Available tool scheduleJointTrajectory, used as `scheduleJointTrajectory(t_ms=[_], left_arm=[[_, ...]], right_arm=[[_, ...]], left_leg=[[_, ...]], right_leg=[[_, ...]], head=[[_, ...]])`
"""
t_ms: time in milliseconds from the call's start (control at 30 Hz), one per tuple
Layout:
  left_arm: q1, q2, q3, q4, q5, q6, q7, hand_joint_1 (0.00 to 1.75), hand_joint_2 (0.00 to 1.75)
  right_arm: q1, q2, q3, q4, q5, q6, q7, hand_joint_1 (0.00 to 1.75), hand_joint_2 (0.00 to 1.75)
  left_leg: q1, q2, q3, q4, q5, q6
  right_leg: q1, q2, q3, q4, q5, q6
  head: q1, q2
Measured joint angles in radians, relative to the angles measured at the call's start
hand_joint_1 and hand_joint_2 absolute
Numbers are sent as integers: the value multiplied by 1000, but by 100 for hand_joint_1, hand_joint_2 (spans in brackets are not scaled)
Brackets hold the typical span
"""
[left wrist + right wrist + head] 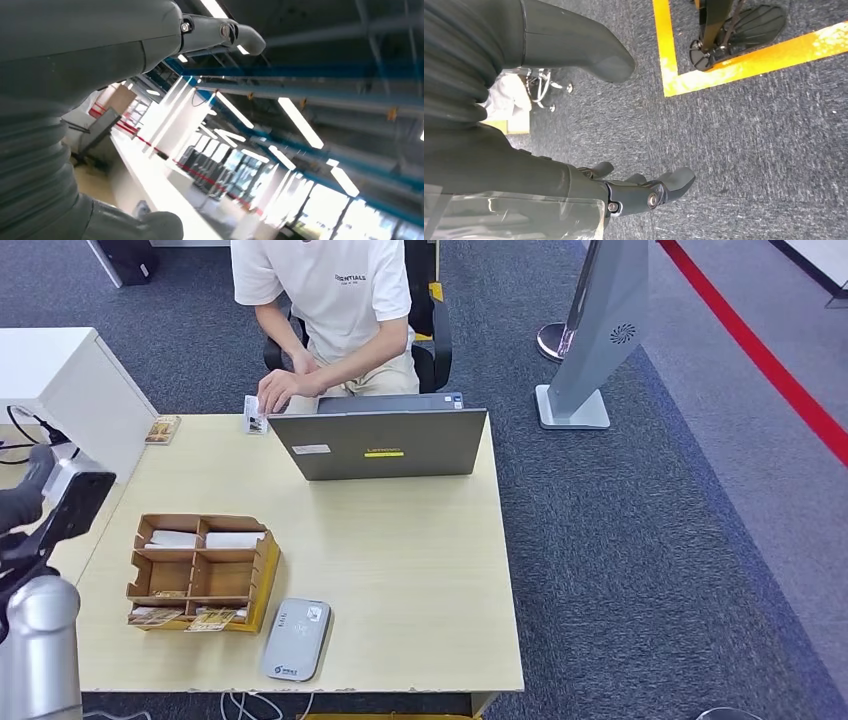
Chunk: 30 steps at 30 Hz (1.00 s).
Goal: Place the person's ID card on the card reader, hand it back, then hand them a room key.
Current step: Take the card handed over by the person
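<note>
A person sits behind the laptop and presses a hand on a small white ID card at the table's far edge. The grey card reader lies near the front edge. Beside it, a wooden organizer holds patterned key cards in its front slots and white cards in its back slots. My left hand is raised at the table's left side, left of the organizer. In the left wrist view this left hand points at the ceiling, fingers apart, holding nothing. My right hand hangs over carpet, empty, fingers spread.
A brown patterned card lies at the table's far left corner. A white cabinet with cables stands left of the table. A grey kiosk stand and a red barrier belt are to the right. Yellow floor tape lies below my right hand.
</note>
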State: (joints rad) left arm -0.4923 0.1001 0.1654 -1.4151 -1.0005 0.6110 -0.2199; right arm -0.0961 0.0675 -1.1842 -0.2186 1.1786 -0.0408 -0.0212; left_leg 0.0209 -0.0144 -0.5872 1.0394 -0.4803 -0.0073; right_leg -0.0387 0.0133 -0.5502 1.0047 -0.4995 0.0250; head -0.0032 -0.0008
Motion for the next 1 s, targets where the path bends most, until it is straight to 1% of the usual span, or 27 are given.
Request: scheduleJointTrajectory(t_ms=[67,133,167,233,333,400,567,933,967,1000], left_arm=[[-137,50,-72,170,-127,-68,109,0,175],[-270,88,-147,333,-225,-130,184,0,175],[-323,101,-180,399,-259,-153,208,0,175],[-407,118,-234,507,-300,-182,234,0,175],[-495,128,-297,640,-331,-204,255,0,175],[-519,132,-328,686,-341,-202,266,0,175],[-530,134,-366,743,-344,-198,273,0,175],[-525,151,-381,772,-330,-200,279,0,175],[-524,152,-381,772,-328,-201,279,12,175],[-523,153,-381,772,-327,-201,279,55,175]], right_arm=[[-2,-2,10,0,9,6,7,0,175],[-6,-3,20,0,15,12,13,0,175],[-7,-4,23,0,15,15,14,0,175],[-9,-4,27,0,15,19,17,0,175],[-8,-5,36,1,15,23,16,0,175],[-8,-5,39,2,15,24,16,0,175],[-7,-5,40,4,15,24,11,0,175],[-5,-5,42,4,16,24,14,0,175],[-5,-5,43,4,16,24,14,0,175],[-5,-5,43,4,16,24,14,0,175]], left_leg=[[0,1,-1,0,1,0],[0,3,-2,0,2,0],[0,5,-3,0,2,0],[0,7,-3,0,2,0],[0,8,-4,0,1,0],[0,8,-5,0,1,0],[0,7,-5,0,1,0],[0,7,-6,0,1,0],[0,7,-6,0,1,0],[0,7,-6,0,1,0]], right_leg=[[0,1,-1,0,2,0],[0,4,-2,0,3,0],[0,6,-2,0,4,0],[0,9,-3,0,4,0],[0,9,-5,0,4,1],[0,9,-5,0,4,1],[0,9,-6,0,4,1],[0,9,-6,0,4,1],[0,9,-6,0,4,1],[0,8,-6,0,4,1]], head=[[0,0],[1,0],[1,0],[1,0],[2,0],[2,0],[1,0],[2,0],[2,0],[1,0]])
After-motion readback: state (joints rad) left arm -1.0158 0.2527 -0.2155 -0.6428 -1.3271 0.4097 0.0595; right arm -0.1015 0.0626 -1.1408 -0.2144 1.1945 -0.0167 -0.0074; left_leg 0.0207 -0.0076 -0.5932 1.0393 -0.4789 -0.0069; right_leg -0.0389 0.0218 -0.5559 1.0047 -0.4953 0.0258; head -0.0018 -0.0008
